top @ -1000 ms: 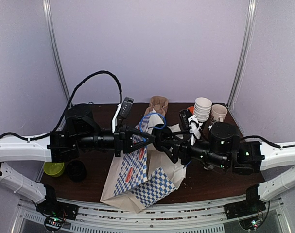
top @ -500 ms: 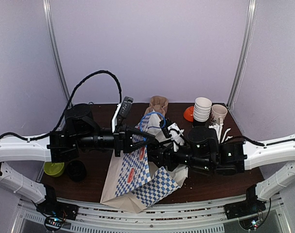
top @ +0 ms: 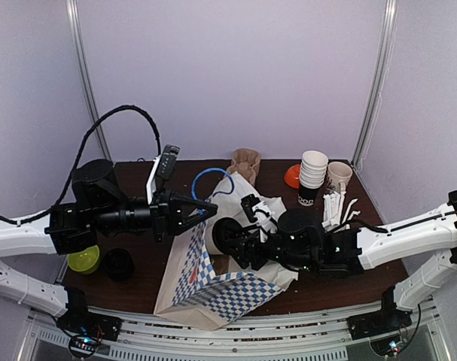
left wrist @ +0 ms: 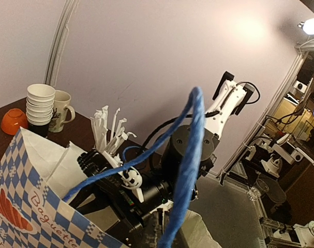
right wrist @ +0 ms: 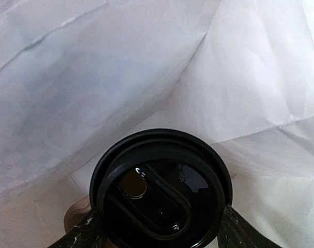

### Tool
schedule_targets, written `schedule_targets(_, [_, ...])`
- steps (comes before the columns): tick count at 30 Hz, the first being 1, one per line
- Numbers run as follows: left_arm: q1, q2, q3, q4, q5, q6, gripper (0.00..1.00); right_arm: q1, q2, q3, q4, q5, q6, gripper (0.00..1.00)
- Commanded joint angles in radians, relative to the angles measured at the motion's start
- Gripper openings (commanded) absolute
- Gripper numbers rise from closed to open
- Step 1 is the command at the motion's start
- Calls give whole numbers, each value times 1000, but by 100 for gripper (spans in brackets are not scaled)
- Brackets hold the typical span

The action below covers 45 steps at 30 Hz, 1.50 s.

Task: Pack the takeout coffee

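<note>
Inside the checked paper bag (top: 205,282), seen from the right wrist, the coffee cup (right wrist: 161,191) shows its glossy black lid against white paper. My right gripper (right wrist: 159,232) clasps it, one finger on each side just below the lid rim. I judge it light, thin-walled, easily crushed and possibly full, so I grip the upper wall gently, though I hold it tipped well over. Above the bag, my left gripper (top: 208,204) is closed on the blue handle (left wrist: 190,155).

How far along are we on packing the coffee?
Done: the left pincer holds the checked paper bag open by its blue handle. In hand: the right pincer grips the lidded coffee cup inside the bag's white interior, not yet released. Left: setting the cup down; the brown pulp carrier sits outside the bag, behind it.
</note>
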Motion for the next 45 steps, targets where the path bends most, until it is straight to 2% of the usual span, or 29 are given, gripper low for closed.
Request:
schedule_targets(1, [8,22,119,-152,-20,130,0,11,-36,-59,44,12,-6,49])
schedule_targets(7, [38,193,376,-396,89,326,0,37,-77,-108,77,108,4,48])
schedule_targets(13, [40,347,593,-538,138,454,0,65,-167,-161,88,272,14,48])
schedule_targets(17, [40,328,517,-522,68,416,0,68,-183,-165,62,327,5,48])
schedule_targets(22, [40,232,360,-470,-36,283,1,68,-148,-159,57,293,7,48])
schedule_targets(26, [40,191,344,-540,-95,243,13,67,-124,-141,55,249,4,48])
schedule_targets(32, [39,222,431,-671,-155,246,34,67,-76,-91,41,205,3,48])
schedule_targets(35, [39,252,490,-730,-192,258,51,68,-59,-72,30,191,4,48])
schedule_targets(38, [40,273,551,-769,-242,265,63,69,-52,-57,15,191,-1,48])
schedule_targets(45, [40,372,763,-961,-375,278,80,68,-44,-27,-15,194,-15,47])
